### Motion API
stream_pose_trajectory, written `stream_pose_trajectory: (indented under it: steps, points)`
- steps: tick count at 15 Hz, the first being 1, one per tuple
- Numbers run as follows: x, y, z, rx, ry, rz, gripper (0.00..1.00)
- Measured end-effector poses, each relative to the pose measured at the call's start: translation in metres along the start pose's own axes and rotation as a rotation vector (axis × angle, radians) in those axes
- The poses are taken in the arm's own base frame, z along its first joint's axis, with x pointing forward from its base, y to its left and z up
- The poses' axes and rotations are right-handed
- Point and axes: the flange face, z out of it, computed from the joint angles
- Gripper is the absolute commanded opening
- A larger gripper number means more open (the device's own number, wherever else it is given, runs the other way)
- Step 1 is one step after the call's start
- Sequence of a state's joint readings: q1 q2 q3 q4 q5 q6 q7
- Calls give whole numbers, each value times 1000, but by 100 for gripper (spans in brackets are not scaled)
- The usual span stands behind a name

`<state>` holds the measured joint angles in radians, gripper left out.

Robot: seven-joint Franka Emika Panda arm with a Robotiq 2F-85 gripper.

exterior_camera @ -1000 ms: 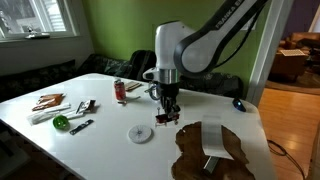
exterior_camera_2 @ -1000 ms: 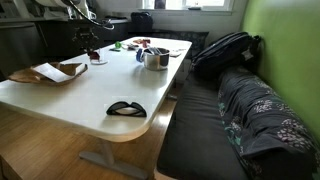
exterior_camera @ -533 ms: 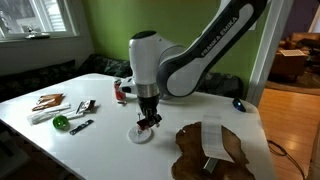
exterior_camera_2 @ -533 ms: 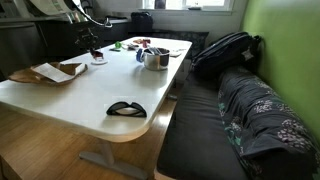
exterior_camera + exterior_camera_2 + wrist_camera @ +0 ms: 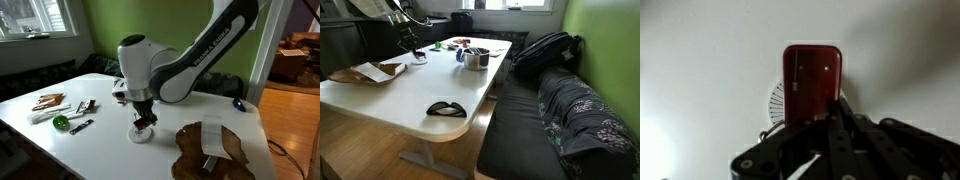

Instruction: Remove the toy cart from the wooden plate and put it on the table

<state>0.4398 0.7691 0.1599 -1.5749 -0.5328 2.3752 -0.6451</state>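
Tabletop (image 5: 105,150): white, smooth, rounded at the corners, on view in both exterior views. Arm (image 5: 165,65): white with black joints, bends down over the tabletop's middle, away from every edge. Wooden plate (image 5: 188,148): dark brown, wavy in outline, lies flat at the corner nearest the camera in an exterior view; bears a pale flat rectangular piece (image 5: 215,140). Metal pot (image 5: 475,58): stands toward the far edge in an exterior view. Gripper (image 5: 146,119): points straight down, well apart from the wooden plate, inward from that corner; closed on the toy cart (image 5: 812,80). White disc (image 5: 140,133): small, round, lies directly beneath the gripper; shows as a pale ribbed arc beside the cart in the wrist view. Green ball (image 5: 60,122): rests near the opposite edge, among small tools (image 5: 85,107). Toy cart: dark red rounded body with tiny pale specks, pinched between the fingers (image 5: 843,125), clear of the wooden plate, over the disc. Contact between cart and disc: cannot tell.
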Motion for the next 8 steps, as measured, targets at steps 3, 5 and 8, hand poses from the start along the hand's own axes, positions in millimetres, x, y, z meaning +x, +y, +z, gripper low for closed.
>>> stream_pose_trajectory:
  steps: [3,5,8]
  points:
    - [2,1,9,5,-2,2,1]
    - [6,1,13,8,1,0,1]
    - [11,0,14,8,8,-3,36]
